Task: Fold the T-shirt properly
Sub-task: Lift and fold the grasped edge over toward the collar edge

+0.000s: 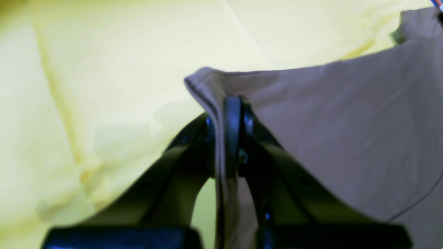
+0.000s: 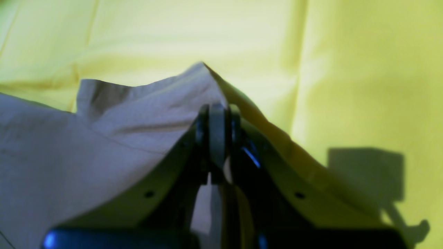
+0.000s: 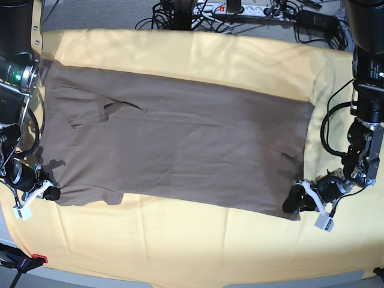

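The taupe T-shirt point(image 3: 180, 138) lies spread flat across the pale-yellow cloth point(image 3: 198, 246), with one folded ridge near its left part. My left gripper point(image 3: 295, 201) is at the shirt's near right corner, shut on the shirt's edge point(image 1: 346, 121), as the left wrist view shows point(image 1: 232, 103). My right gripper point(image 3: 51, 193) is at the near left corner, shut on the shirt point(image 2: 86, 145), as the right wrist view shows point(image 2: 218, 110). There the shirt's shadow lies on the yellow cloth point(image 2: 263, 117) beside the right finger.
The yellow cloth covers most of the table point(image 3: 180, 279). Cables and a power strip point(image 3: 240, 9) lie beyond the far edge. The arm bases stand at the far left point(image 3: 15, 36) and far right point(image 3: 369, 48) corners. A small red tag point(image 3: 37, 259) sits at the near left edge.
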Robot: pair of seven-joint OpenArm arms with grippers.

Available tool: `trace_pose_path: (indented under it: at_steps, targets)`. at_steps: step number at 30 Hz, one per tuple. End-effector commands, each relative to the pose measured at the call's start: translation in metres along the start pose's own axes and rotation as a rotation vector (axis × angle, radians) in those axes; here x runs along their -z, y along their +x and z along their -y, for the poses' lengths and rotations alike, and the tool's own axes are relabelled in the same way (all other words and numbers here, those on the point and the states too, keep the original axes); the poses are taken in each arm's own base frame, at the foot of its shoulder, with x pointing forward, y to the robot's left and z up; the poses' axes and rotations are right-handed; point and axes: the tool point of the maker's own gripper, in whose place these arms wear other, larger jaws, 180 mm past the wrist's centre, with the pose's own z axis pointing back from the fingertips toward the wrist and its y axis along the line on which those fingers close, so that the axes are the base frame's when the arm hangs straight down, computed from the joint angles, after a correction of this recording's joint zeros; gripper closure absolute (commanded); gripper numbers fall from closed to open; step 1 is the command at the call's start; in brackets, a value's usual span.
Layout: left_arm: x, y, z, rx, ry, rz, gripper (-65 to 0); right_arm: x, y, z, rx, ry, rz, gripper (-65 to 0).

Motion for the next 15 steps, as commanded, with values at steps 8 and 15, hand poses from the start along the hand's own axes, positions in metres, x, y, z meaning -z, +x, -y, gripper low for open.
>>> trace_pose_path:
  at_steps: [8,15]
  targets:
    - [-0.004,0.016,0.006,-0.007,-0.044,0.016,0.0,-0.009,0.015,-0.001,-0.019,0.029,0.025,0.0]
    - [-0.015,0.010,0.008,-0.102,-0.085,-0.029,0.0,-0.014,-0.019,-0.006,0.045,0.080,-0.062,0.0]
